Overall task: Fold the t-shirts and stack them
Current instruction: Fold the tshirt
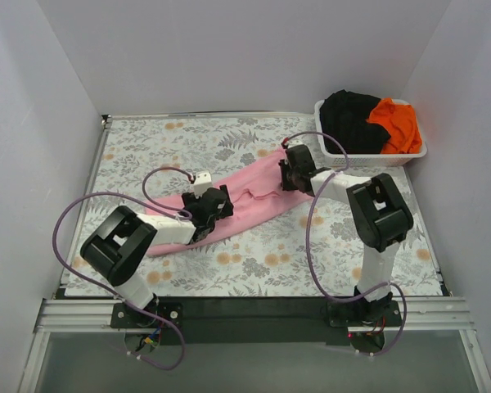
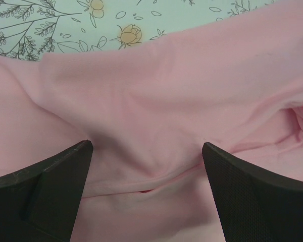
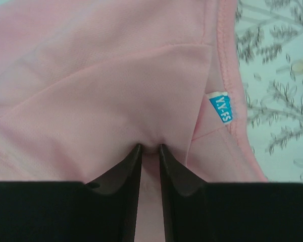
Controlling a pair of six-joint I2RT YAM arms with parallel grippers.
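The light pink t-shirt (image 1: 250, 205) lies bunched in a long diagonal strip on the table. My left gripper (image 1: 215, 205) is open right over its lower left part; in the left wrist view the gripper (image 2: 146, 151) straddles a hem fold of the pink t-shirt (image 2: 156, 101). My right gripper (image 1: 288, 173) is shut on the shirt's upper right end; in the right wrist view the gripper (image 3: 150, 147) pinches the pink t-shirt (image 3: 101, 75) beside a blue label (image 3: 221, 109). The black t-shirt (image 1: 352, 119) and the orange t-shirt (image 1: 397, 124) lie in the basket.
The white lattice basket (image 1: 368, 157) stands at the back right of the table. The floral tablecloth (image 1: 172, 139) covers the table. White walls close in at left, back and right.
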